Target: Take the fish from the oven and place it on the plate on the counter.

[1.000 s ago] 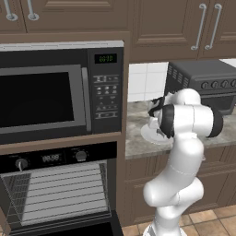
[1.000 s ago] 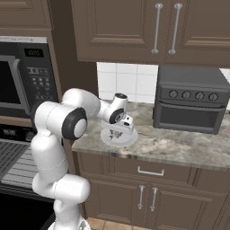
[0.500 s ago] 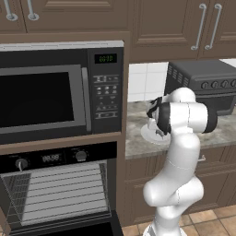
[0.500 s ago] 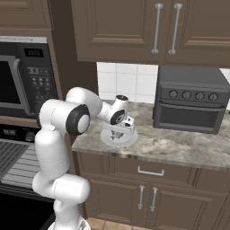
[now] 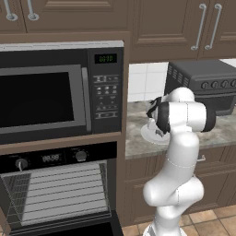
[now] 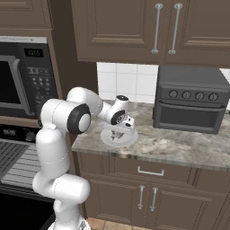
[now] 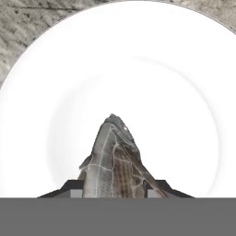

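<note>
The fish (image 7: 113, 159), grey and scaly, sits clamped between the two dark fingers (image 7: 73, 188), its pointed end reaching toward the middle of the plate (image 7: 184, 83). From the right base camera the gripper (image 6: 117, 133) hangs directly over the plate (image 6: 128, 139); whether the fish touches the plate cannot be told. The white plate rests on the stone tabletop (image 6: 179, 146). The toaster oven (image 6: 192, 101) stands well to the plate's right. The oven (image 5: 57, 193), racks exposed, lies lower left of the plate (image 5: 150, 134).
</note>
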